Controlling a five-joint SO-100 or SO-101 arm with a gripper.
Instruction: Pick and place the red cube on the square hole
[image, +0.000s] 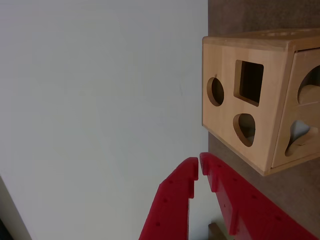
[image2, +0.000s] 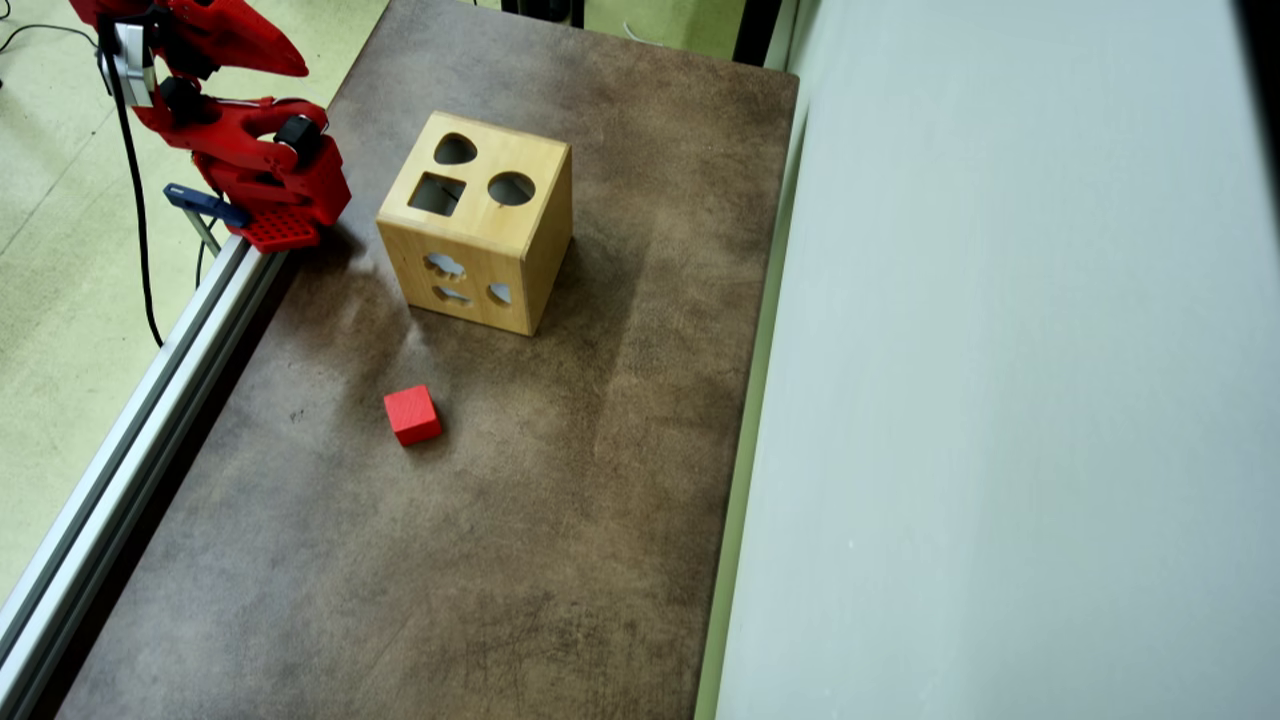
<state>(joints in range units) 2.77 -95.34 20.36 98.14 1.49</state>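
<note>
We note a bright red plastic two-finger gripper (image: 199, 167) in the wrist view, matte and apparently 3D-printed. Both red fingers (image: 172, 205) are flat, thick slabs that taper toward blunt tips. The left finger carries a stepped notch just behind its tip; the right finger (image: 240, 200) has a toothed inner edge. The faces behind the tips are plain. In the overhead view we see the red plastic arm body (image2: 245, 150) with black cylindrical fittings (image2: 298, 133), a ribbed red base plate (image2: 280, 228), a black cable (image2: 135, 215) trailing off it, and a dark blue clamp (image2: 205, 205) beside the base.
</note>
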